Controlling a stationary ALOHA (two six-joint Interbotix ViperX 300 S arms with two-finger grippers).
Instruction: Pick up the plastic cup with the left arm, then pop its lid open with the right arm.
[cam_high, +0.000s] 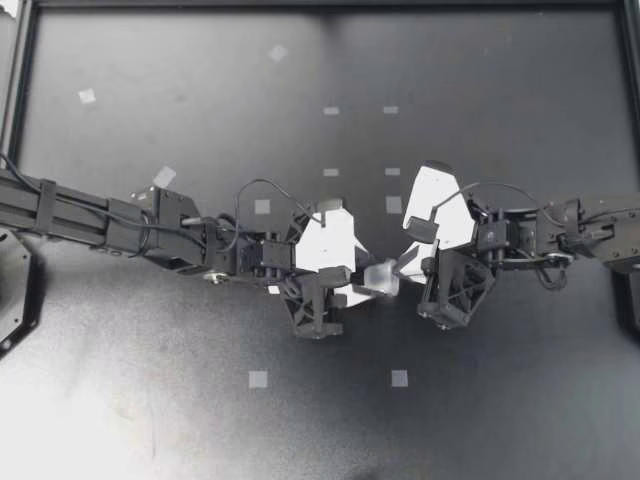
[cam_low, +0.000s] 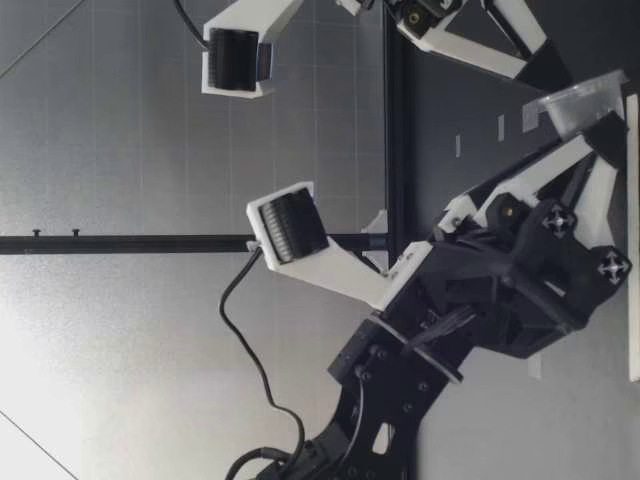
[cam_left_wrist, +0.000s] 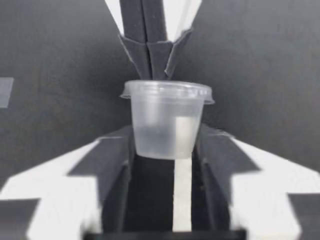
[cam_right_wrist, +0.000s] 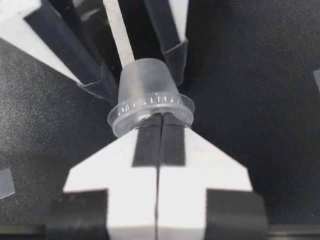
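Converging tip to tip, left gripper (cam_high: 362, 284) clamps the clear cup (cam_high: 381, 276) while right gripper (cam_high: 402, 268), fingers pressed together, touches its rim

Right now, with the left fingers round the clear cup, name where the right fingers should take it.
The flared rim, from the side facing away from my left gripper. Its fingers clamp the tapered wall of the cup from both sides, so only that jutting lip is free.

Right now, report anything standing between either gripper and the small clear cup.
Nothing visible does. My left gripper clamps the cup from two sides; my right gripper, shut tight, meets its rim directly.
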